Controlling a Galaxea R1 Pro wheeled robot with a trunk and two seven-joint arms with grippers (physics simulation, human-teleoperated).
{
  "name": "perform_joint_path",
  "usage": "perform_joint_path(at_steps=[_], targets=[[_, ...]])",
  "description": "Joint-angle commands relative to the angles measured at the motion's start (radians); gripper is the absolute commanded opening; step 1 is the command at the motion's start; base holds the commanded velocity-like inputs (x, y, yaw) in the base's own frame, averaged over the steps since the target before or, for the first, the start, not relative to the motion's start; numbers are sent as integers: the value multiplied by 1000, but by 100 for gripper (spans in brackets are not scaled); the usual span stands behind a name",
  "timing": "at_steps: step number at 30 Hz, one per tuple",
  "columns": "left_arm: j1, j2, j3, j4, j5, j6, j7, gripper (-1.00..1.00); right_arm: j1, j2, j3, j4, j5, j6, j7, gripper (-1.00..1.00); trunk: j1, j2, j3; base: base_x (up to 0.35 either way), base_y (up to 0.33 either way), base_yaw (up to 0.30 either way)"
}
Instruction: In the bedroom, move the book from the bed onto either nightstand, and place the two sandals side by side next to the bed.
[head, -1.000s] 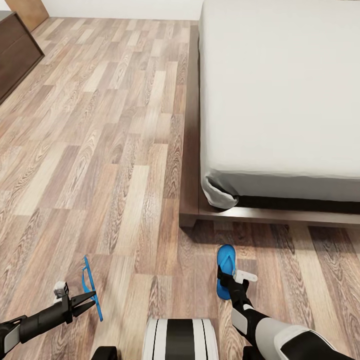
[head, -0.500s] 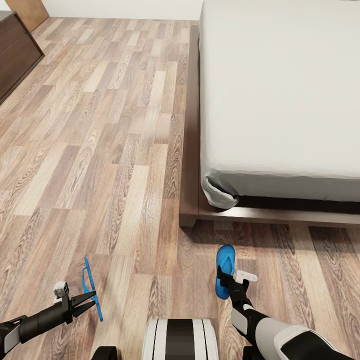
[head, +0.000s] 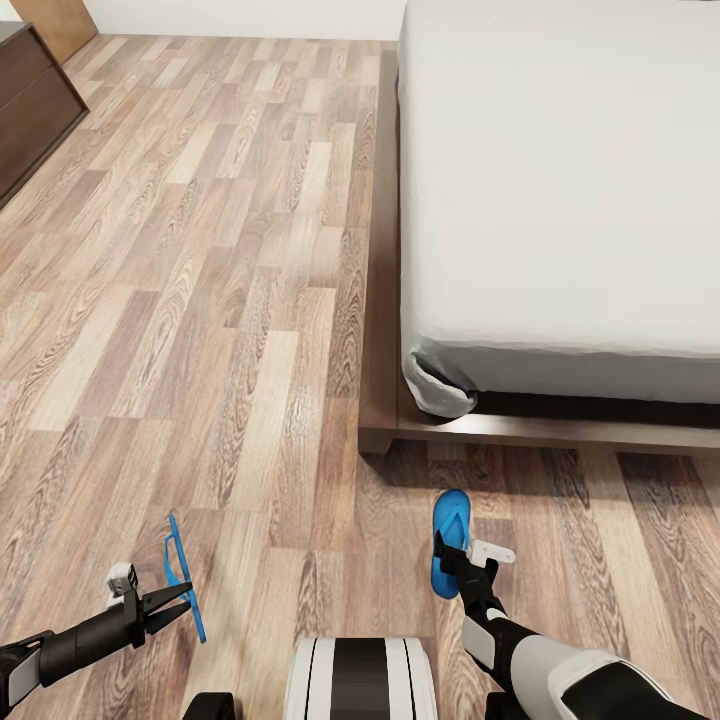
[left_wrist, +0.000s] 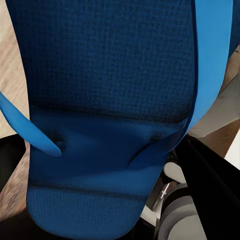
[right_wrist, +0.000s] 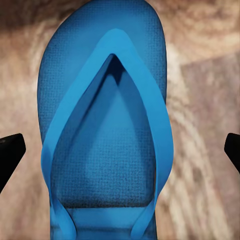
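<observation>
One blue sandal (head: 183, 570) hangs edge-on above the floor at the lower left, and my left gripper (head: 182, 601) is shut on it; close up, its sole (left_wrist: 110, 100) sits between the black fingers. The other blue sandal (head: 449, 530) lies flat on the wood floor just off the foot corner of the bed (head: 560, 180). My right gripper (head: 455, 568) hovers over its middle, open, with the fingertips (right_wrist: 10, 152) wide apart on either side of the sandal (right_wrist: 105, 135). The book and the nightstand are out of view.
The bed's dark wooden frame (head: 380, 300) runs along the mattress's left side and foot. A dark brown cabinet (head: 30, 100) stands at the far left. Wood-plank floor (head: 200, 300) stretches between them. My own base (head: 360, 680) is at the bottom middle.
My right arm has edged very slightly to the left over the flat sandal. The left arm and its sandal have not moved.
</observation>
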Motion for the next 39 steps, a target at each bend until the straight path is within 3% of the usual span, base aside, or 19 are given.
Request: perform_joint_path(at_steps=[1,30,34,39], targets=[[0,0,6,0,-8,10,-4,-100,-1,1,8,4,-7,-5,1,100,0,0,-1,0,0,0],[0,13,6,0,-11,10,2,-100,-1,-10,4,4,-13,0,-2,100,-13,7,112,0,0,0],[0,15,6,0,-11,10,2,-100,-1,-29,4,4,-50,8,0,100,-15,7,127,0,0,0],[0,16,6,0,-11,9,3,-100,-1,-75,5,4,-139,58,26,100,-17,9,146,0,0,0]])
